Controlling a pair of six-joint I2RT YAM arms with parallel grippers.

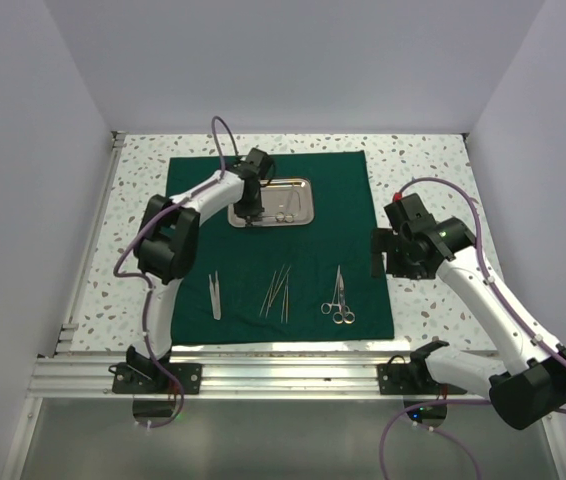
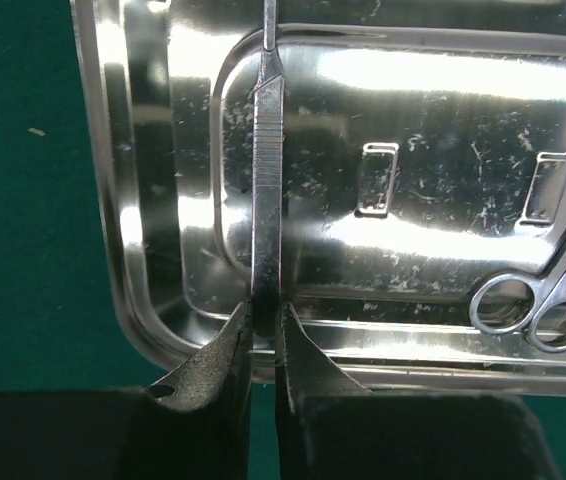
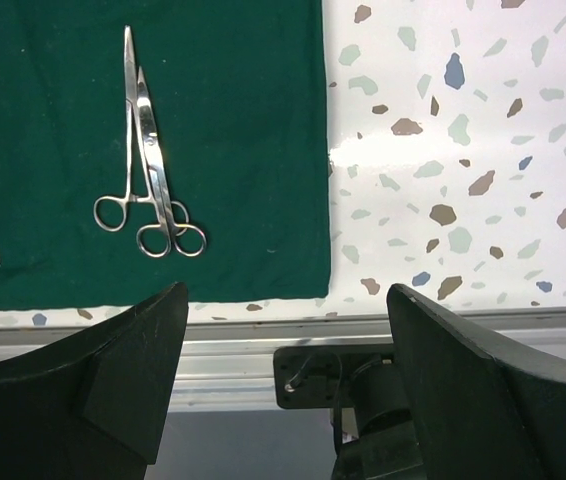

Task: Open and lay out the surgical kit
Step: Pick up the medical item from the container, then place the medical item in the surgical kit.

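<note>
On the speckled worktop (image 1: 433,170) the dark green cloth (image 1: 343,190) is spread flat, and the steel tray (image 1: 308,200) is set on its far half. The left tool (image 2: 266,318) is lowered at the near rim of the tray and is clenched on a flat, ribbed silver handle (image 2: 266,180), which runs along the tray floor away from the fingers (image 2: 208,365). Whether the handle is raised off the tray cannot be told. Further right in the same tray a ring-handled instrument (image 2: 533,310) is seen, its loops near the rim and apart from the held handle.

On the near half of the cloth three groups are laid out, well apart. The tweezers (image 1: 215,296) are at the left and a fan of slender probes (image 1: 279,290) is in the middle. A pair of ring-handled pieces (image 3: 148,190) is at the right, overlapping, with their loops toward the arms.

The left arm (image 1: 203,195) is stretched over the left part of the cloth, and the left end of the tray is partly covered by it in the top view. The right tool (image 3: 285,295) is held released and empty, its jaws wide apart, above the right edge of the cloth, well away from the aluminium rail (image 3: 253,345) at the worktop edge.
</note>
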